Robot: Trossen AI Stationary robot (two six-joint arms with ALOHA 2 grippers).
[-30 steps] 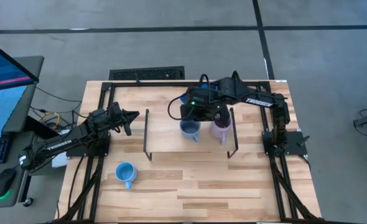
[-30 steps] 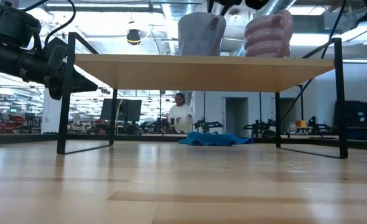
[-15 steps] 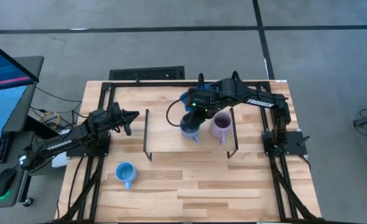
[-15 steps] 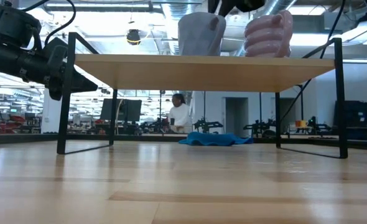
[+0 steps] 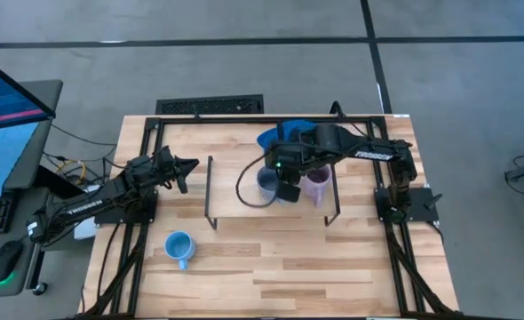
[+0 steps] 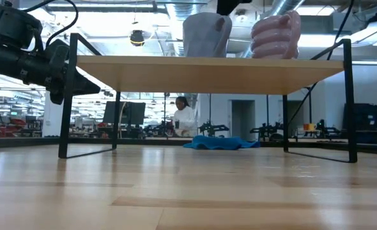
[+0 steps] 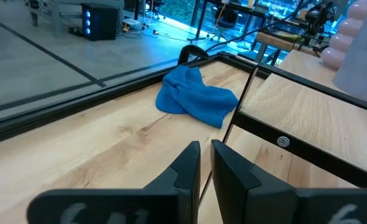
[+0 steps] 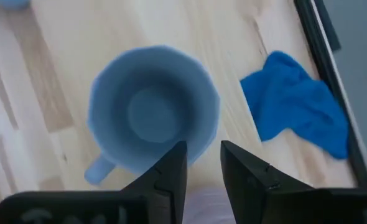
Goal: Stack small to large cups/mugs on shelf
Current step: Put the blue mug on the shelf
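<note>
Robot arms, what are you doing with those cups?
The robot is putting mugs on a little wooden shelf. Two are up there already: a grey-blue mug and a lilac mug side by side. The right gripper hovers just above the grey-blue mug, fingers apart, holding nothing. The left gripper waits shut beside the shelf's left end. A sky blue mug still sits on the table, and a blue cloth lies behind the shelf.
</note>
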